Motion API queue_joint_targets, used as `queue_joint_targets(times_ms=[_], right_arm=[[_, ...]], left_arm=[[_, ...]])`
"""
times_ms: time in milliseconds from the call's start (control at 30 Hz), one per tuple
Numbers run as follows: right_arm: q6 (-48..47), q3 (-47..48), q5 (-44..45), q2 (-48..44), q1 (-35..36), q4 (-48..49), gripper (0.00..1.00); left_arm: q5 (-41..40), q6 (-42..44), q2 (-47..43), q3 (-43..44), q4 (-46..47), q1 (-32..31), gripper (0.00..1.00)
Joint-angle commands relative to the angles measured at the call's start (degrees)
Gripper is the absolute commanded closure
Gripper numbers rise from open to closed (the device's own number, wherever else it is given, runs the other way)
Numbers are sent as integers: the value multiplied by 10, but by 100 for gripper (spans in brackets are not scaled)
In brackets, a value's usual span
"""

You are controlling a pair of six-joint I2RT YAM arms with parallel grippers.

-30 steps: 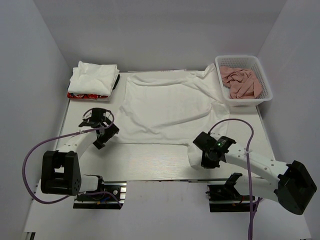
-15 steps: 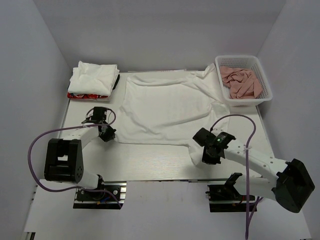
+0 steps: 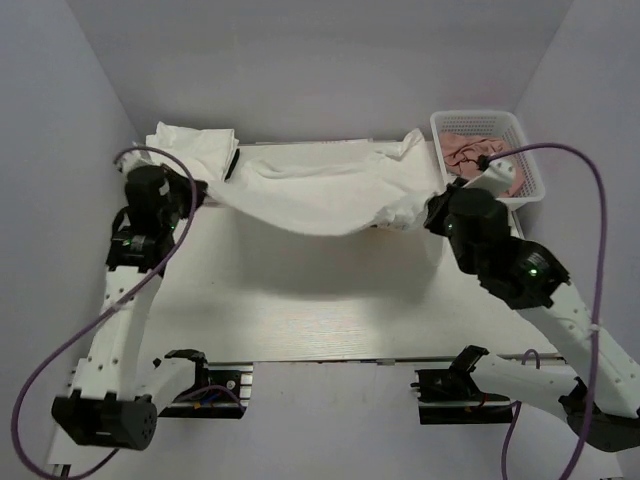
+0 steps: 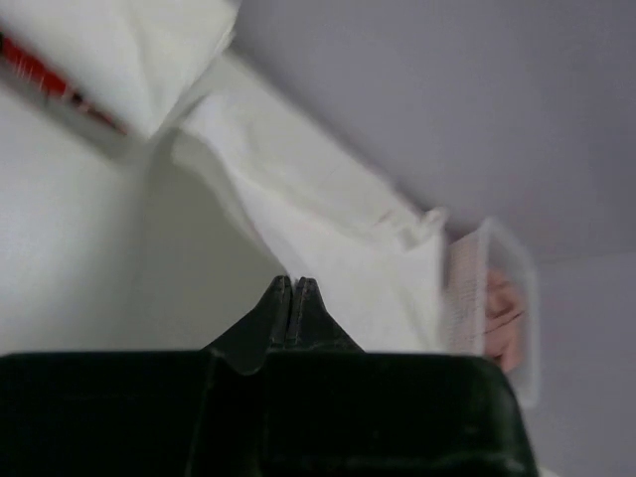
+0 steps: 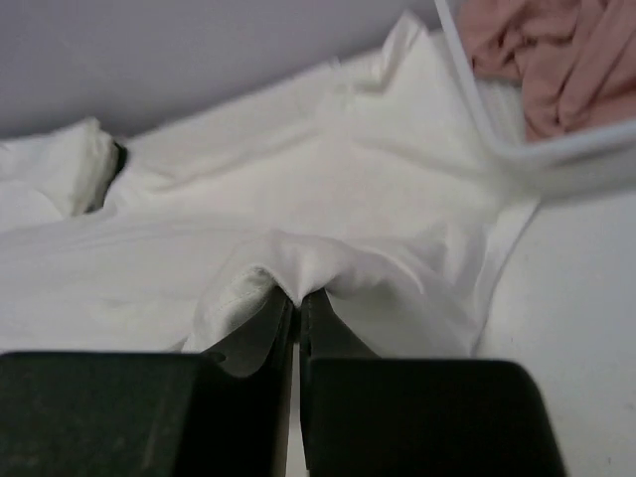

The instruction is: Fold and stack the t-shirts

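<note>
Two grippers I see closed, left gripper and right gripper each pinching the white t-shirt, stretched above the table.

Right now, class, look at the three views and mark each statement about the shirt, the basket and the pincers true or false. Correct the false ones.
1. The left pincer and right pincer are both shut on the shirt. True.
2. The shirt lies flat on the table. False: its near edge is raised, and it hangs stretched between the two pincers.
3. The basket holds pink cloths. True.
4. The basket stands at the far left corner. False: it stands at the far right.
5. A folded stack lies at the far left. True.
</note>
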Motion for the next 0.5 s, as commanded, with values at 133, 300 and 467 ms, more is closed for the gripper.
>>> queue_joint_targets(times_ms=[133,300,467], right_arm=[[-224,239,-42,-46,-1,77,100],[-330,410,-161,-19,-3,61,100],[-398,510,-239,-28,-3,90,100]], left_arm=[[-72,31,-62,256,-80,-1,100],[-58,51,-43,465,-148,-1,100],[-20,57,-21,631,-181,4,100]])
